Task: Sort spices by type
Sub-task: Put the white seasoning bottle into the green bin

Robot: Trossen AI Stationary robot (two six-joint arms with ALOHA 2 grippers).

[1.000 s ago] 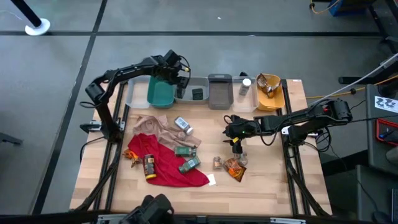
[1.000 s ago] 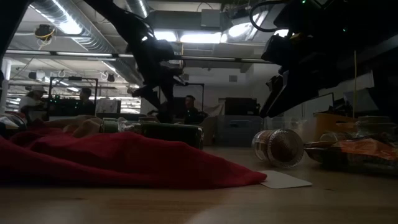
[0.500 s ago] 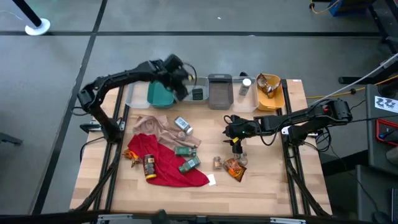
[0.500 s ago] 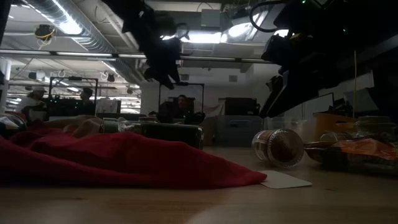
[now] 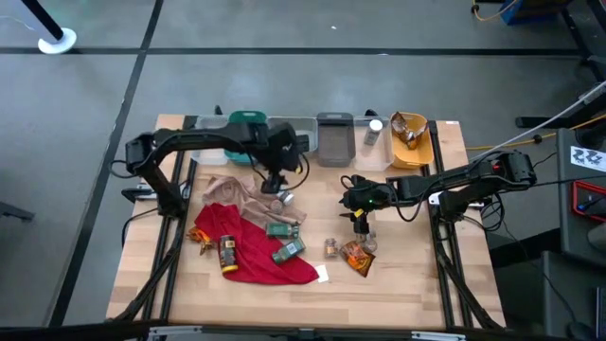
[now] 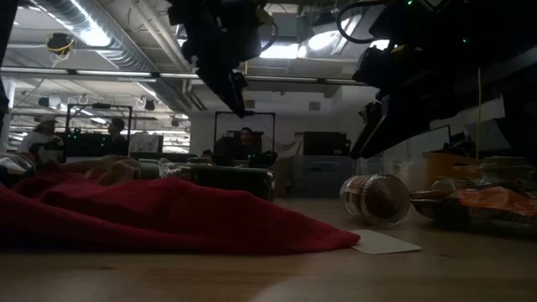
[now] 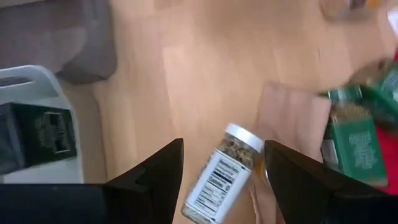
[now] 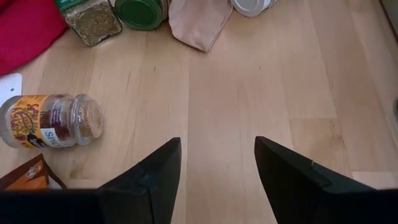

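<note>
Right end effector (image 5: 358, 222) hovers right of centre, fingers apart and empty, over bare wooden bench (image 5: 407, 275). Left end effector (image 5: 276, 182), fingers spread, holds nothing above a white-capped clear spice jar (image 7: 222, 173) lying mid-frame. Farther back, a white tray (image 7: 34, 134) holds a dark box (image 7: 46, 132).

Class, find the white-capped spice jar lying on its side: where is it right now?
In the high view, the white-capped jar lies left of table centre, by the tan cloth, under the open left gripper.

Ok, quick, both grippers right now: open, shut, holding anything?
Left gripper: open, empty, above the white-capped jar lying by the tan cloth.
Right gripper: open, empty, over bare table.
</note>
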